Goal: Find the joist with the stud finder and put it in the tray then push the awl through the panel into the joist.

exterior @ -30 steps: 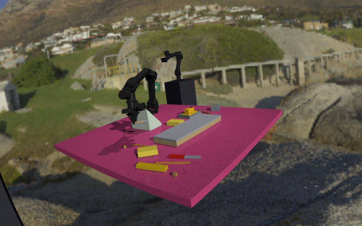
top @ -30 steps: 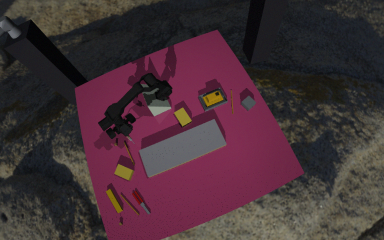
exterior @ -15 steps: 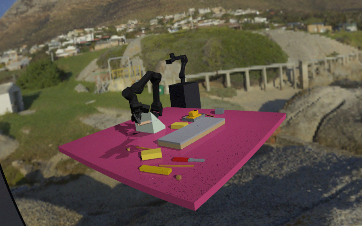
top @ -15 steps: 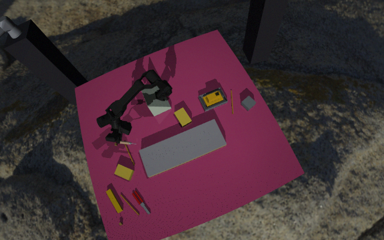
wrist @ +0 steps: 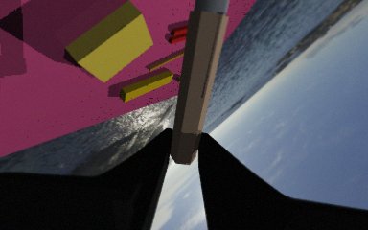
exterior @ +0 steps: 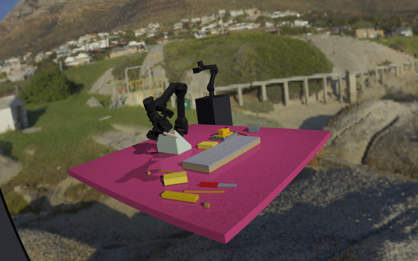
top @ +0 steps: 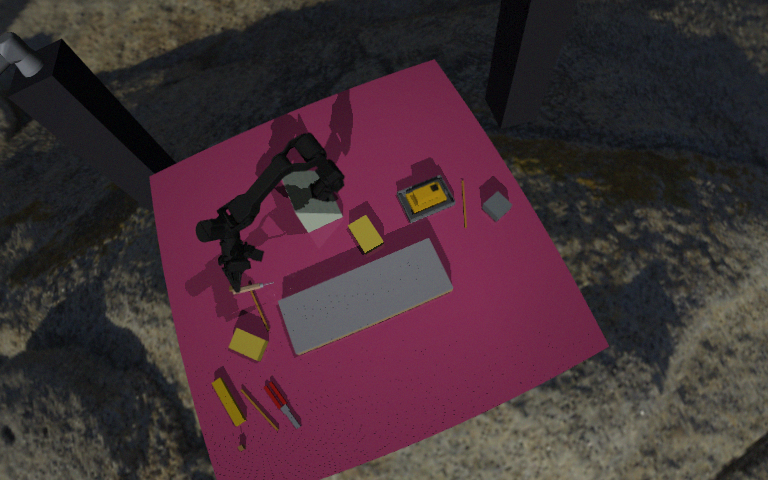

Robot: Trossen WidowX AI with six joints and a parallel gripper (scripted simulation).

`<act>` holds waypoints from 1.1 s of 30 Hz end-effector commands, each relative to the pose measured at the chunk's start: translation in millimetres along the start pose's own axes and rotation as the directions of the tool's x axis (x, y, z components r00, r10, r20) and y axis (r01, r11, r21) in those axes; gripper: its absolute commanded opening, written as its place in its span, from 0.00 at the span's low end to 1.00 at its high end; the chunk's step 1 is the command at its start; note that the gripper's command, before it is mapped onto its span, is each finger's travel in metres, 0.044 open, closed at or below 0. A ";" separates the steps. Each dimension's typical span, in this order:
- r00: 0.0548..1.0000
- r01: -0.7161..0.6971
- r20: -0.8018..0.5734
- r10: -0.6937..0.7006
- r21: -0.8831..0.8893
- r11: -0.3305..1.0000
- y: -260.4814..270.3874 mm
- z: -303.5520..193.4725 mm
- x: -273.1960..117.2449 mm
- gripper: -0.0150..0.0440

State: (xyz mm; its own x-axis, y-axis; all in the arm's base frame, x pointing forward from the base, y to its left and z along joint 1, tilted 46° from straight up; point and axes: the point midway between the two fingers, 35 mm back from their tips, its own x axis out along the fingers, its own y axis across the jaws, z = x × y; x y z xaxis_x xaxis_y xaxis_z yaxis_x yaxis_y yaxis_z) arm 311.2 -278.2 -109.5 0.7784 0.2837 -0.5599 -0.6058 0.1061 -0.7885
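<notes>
My gripper (top: 236, 287) (exterior: 164, 133) (wrist: 185, 136) is shut on the end of the awl's wooden handle. The awl (top: 252, 288) (exterior: 170, 134) (wrist: 198, 72) is in the air beyond the left end of the floor panel, lying nearly level. Its grey shaft points toward the panel in the top view; its tip is outside the wrist view. The grey-topped floor panel (top: 365, 297) (exterior: 221, 152) lies across the table's middle; I can make out no hole. The yellow-orange stud finder (top: 427, 198) (exterior: 223, 132) rests in the dark grey tray (top: 433, 211) behind the panel.
A yellow block (top: 365, 233) (exterior: 207, 145) is between the panel and the pale wedge (top: 317, 219) (exterior: 172, 147) by the arm's base. Another yellow block (top: 247, 344) (exterior: 175, 178), a yellow bar (top: 229, 401) (exterior: 179, 196) and a red-handled tool (top: 273, 396) (exterior: 209, 184) lie left of the panel. A grey cube (top: 496, 206) is right of the tray.
</notes>
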 end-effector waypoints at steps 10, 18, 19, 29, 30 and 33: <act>0.950 0.265 0.046 -0.308 -0.641 0.721 -47.3 16.2 -25.5 0.25; 0.904 0.301 0.118 -0.410 -0.859 0.415 -64.6 34.3 -42.2 0.25; 0.921 0.296 0.094 -0.378 -0.798 0.524 -60.2 27.7 -34.3 0.25; 0.946 0.254 0.101 -0.308 -0.820 0.512 -106.2 67.0 -10.9 0.25; 0.948 0.250 0.101 -0.302 -0.823 0.510 -110.8 71.8 -8.8 0.25; 0.953 0.239 0.100 -0.286 -0.830 0.504 -124.1 86.7 -2.6 0.25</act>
State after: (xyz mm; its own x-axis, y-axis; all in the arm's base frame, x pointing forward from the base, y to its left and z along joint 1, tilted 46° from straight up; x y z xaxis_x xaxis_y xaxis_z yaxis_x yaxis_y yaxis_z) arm 360.8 -224.5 0.8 0.9036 0.3369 -0.2645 0.0270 -0.6611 -0.7499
